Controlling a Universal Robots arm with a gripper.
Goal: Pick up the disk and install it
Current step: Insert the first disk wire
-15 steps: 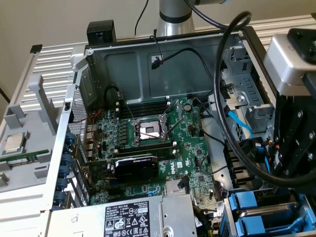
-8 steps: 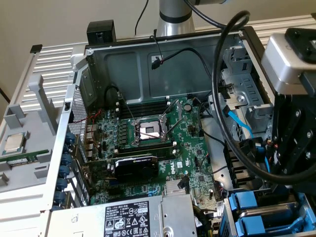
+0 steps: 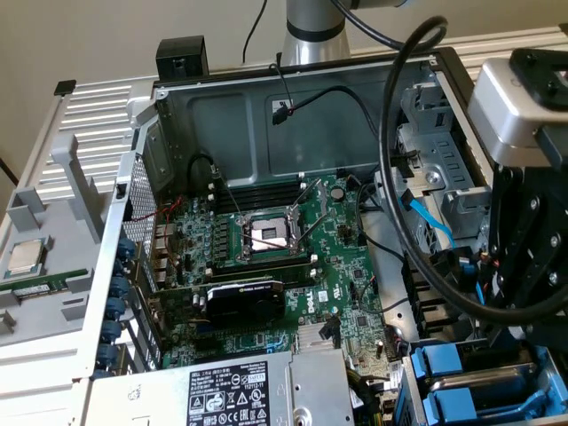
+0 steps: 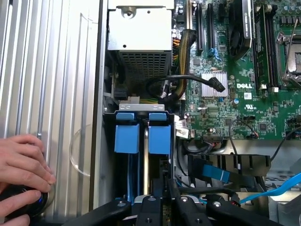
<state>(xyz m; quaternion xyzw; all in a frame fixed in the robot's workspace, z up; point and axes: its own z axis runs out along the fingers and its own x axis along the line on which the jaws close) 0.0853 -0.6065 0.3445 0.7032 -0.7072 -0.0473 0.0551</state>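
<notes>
The open computer case (image 3: 266,115) lies on the ribbed counter (image 4: 47,70). The motherboard (image 3: 346,293) faces up and the power supply (image 4: 138,28) sits at one end. The disk (image 4: 159,139) stands on its edge in the drive bay (image 4: 109,141) beside the power supply, at the exterior view's lower right (image 3: 442,364). Its long axis runs level along the bay. The blue carrier handle points toward the power supply, and the other end points toward the tool (image 4: 164,207). A second blue handle (image 4: 127,137) sits just beside it, with a thin silver edge between the two.

The tool (image 3: 519,311) hangs over the bay at the end of the disk away from the handle. Its fingers (image 4: 151,209) are drawn close together. Whether they pinch the disk cannot be told. A person's hand (image 4: 23,165) rests on a black round object (image 4: 19,205) on the counter, well apart from the bay.
</notes>
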